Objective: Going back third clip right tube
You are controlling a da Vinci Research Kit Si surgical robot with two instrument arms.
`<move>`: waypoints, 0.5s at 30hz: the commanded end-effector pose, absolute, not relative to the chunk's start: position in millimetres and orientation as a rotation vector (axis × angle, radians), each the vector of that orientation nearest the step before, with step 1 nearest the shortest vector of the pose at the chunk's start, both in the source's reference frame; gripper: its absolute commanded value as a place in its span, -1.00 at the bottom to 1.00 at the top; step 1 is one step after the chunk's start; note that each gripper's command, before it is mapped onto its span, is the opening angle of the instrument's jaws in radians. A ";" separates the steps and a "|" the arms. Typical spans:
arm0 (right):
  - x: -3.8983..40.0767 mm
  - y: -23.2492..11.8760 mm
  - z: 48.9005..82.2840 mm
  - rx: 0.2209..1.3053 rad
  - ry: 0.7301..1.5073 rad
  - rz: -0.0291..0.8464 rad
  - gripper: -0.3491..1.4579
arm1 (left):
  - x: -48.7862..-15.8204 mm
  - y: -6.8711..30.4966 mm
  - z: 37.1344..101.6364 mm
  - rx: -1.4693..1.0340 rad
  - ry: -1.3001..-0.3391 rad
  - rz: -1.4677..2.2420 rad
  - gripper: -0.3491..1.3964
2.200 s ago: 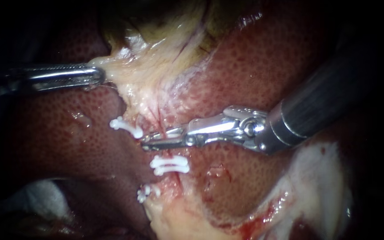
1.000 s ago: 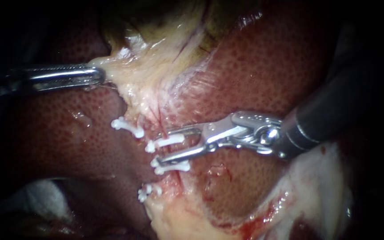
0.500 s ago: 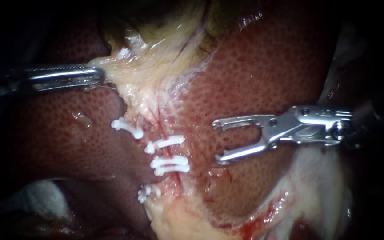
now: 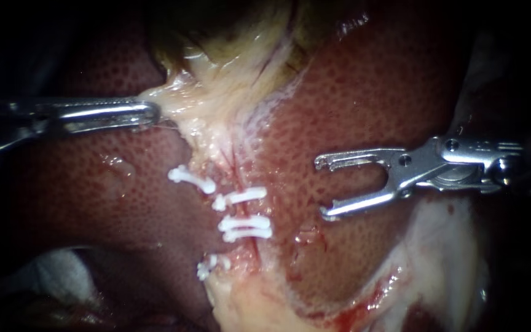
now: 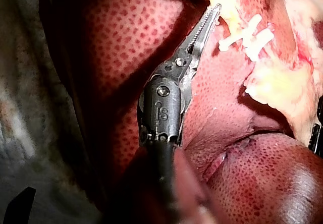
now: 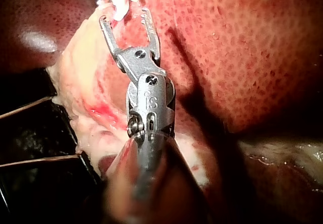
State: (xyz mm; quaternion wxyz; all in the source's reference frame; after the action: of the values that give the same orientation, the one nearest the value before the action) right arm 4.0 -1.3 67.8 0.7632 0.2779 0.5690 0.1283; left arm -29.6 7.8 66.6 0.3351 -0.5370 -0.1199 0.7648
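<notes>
Background strands [image 6: 25, 109] beside right instrument [image 6: 125, 16] show right-wrist only.

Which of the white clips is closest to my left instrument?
The uppermost clip, slanted and set left of the other three, just below the left instrument gripping pale tissue.

A speckled red-brown liver [image 4: 370, 98] lay on a dim, blurred grey surface [image 5: 22, 113] visible only past its edge, with pale fatty tissue [image 4: 228, 98] draped over the liver and a white cloth-like patch [image 4: 53, 270] beside it.
</notes>
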 end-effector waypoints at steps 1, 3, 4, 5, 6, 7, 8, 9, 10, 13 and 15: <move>4.0 -1.3 67.9 0.603 1.237 0.280 -0.06 | -30.2 7.5 67.1 -1.392 -0.324 1.997 -1.00; 3.9 -1.2 67.9 0.603 1.237 0.280 -0.06 | -31.5 7.2 68.2 -1.393 -0.334 2.007 -1.00; 3.9 -1.2 67.9 0.603 1.237 0.280 -0.06 | -32.1 7.0 68.6 -1.388 -0.342 2.008 -1.00; 3.8 -1.2 67.9 0.603 1.237 0.280 -0.06 | -32.7 6.9 69.0 -1.388 -0.345 2.011 -1.00; 3.8 -1.2 67.9 0.603 1.237 0.281 -0.06 | -33.5 6.7 69.4 -1.387 -0.354 2.010 -1.00; 3.8 -1.2 67.9 0.603 1.236 0.281 -0.06 | -34.0 6.6 69.7 -1.388 -0.358 2.014 -1.00; 3.7 -1.2 67.9 0.603 1.236 0.281 -0.06 | -34.5 6.5 70.0 -1.388 -0.362 2.017 -1.00; 3.7 -1.2 67.9 0.603 1.236 0.281 -0.06 | -35.2 6.4 70.3 -1.388 -0.366 2.020 -1.00; 3.7 -1.2 67.9 0.603 1.236 0.281 -0.06 | -35.6 6.3 70.6 -1.387 -0.368 2.023 -1.00; 3.7 -1.2 67.8 0.603 1.236 0.282 -0.06 | -36.9 6.0 71.2 -1.388 -0.383 2.027 -1.00; 3.7 -1.1 67.8 0.603 1.236 0.282 -0.06 | -37.4 5.8 71.5 -1.384 -0.392 2.029 -1.00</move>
State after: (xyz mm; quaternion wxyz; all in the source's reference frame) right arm 3.7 -1.1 67.8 0.7636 0.2773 0.5685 0.1299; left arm -37.5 5.7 71.5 0.3214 -0.5274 -0.1484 0.7724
